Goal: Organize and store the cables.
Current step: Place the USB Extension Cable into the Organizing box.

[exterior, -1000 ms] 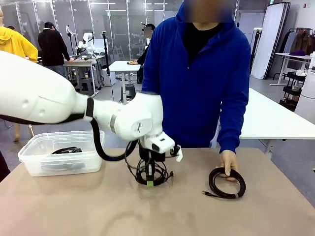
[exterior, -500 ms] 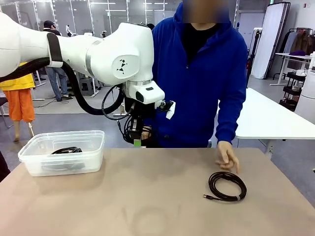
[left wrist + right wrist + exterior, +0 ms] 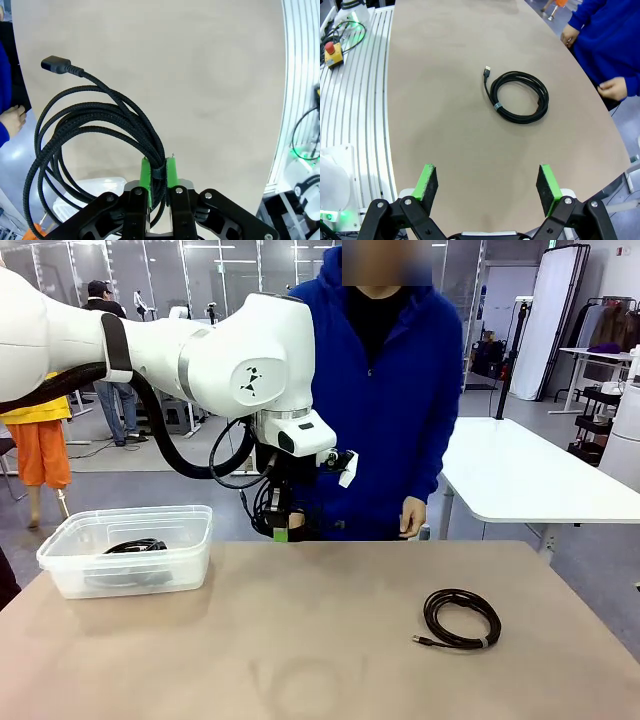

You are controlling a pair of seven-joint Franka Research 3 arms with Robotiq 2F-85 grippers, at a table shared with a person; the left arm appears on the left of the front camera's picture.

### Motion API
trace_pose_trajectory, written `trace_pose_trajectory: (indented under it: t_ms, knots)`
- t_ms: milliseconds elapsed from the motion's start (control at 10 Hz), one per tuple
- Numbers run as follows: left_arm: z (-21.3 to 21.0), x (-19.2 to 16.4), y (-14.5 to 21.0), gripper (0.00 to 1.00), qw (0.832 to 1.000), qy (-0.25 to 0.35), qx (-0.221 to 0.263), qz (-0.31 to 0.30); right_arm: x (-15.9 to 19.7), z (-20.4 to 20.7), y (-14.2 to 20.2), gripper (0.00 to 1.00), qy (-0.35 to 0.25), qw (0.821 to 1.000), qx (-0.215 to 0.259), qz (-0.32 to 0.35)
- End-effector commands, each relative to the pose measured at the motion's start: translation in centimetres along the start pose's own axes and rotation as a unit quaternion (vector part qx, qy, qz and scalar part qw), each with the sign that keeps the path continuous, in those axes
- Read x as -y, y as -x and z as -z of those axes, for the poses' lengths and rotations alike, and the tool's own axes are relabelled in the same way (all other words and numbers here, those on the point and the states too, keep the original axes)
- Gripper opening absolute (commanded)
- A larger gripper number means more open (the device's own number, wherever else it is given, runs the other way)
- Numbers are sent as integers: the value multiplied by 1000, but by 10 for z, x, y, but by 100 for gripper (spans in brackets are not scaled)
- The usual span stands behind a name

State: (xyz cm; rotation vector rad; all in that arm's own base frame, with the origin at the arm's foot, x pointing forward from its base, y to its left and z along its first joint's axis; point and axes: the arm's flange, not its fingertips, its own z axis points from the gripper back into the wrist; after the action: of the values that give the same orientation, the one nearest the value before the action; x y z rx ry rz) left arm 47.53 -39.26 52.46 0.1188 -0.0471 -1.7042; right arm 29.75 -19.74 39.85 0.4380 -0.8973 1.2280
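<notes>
Above the tan table [image 3: 200, 75], the left gripper [image 3: 159, 167] pinches a coiled cable [image 3: 150, 142].

- Braided-sheath cable coil [image 3: 100, 125]: black throughout, fine woven texture; plug black.
- Smooth round cable coil [image 3: 520, 96]: black, one grey band across the loops, metal-coloured connector tip.
- Left gripper [image 3: 159, 172]: black body, bright green pads [image 3: 145, 175].
- Right gripper [image 3: 486, 170]: black body, the same bright green on the pads.
- Rounded robot arm shell [image 3: 240, 360]: glossy white, small black emblem, black hose.
- Flat tabletop [image 3: 300, 670]: plain matte tan.
- Rectangular plastic bin [image 3: 70, 565]: clear, colourless; the cord in it [image 3: 135, 546] black.
- Person's hooded top [image 3: 400, 390]: solid royal blue over black.
</notes>
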Motion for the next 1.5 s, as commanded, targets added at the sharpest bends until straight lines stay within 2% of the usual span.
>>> trace_pose_trajectory:
  t_ms: [0, 100, 200, 300, 500, 600, 700, 900, 1000, 1200, 1400]
  knots:
    - [0, 0, 0, 14, 1000, 0, 0, 0, 1, -1, -1, 100, 3, 1000, 6, 1]
    - [-14, -9, 27, 14, 998, -1, -1, 65, 1, -1, -1, 100, 3, 1000, 6, 1]
    - [-23, -18, 73, 14, 997, 9, 55, 54, 1, -1, -1, 100, 3, 1000, 6, 1]
    - [-26, -20, 127, 14, 996, -3, 82, 46, 1, -1, -1, 100, 3, 1000, 6, 1]
    - [-23, -11, 222, 14, 995, -43, 88, -1, 1, -1, -1, 100, 3, 1000, 6, 1]
    - [-14, -11, 273, 14, 995, -73, 65, -31, 1, -1, -1, 100, 3, 1000, 6, 1]
    - [2, -9, 309, 14, 994, -57, 75, -53, 1, -1, -1, 100, 3, 1000, 6, 1]
    - [38, -9, 355, 14, 982, -49, 127, -133, 1, -1, -1, 100, 3, 1000, 6, 1]
    - [63, -21, 371, 14, 971, -53, 143, -184, 1, -1, -1, 100, 3, 1000, 6, 1]
    - [86, -32, 382, 14, 964, -51, 154, -209, 1, -1, -1, 100, 3, 1000, 6, 1]
    - [102, -48, 382, 14, 966, -54, 122, -224, 1, -1, -1, 100, 3, 1000, 6, 1]
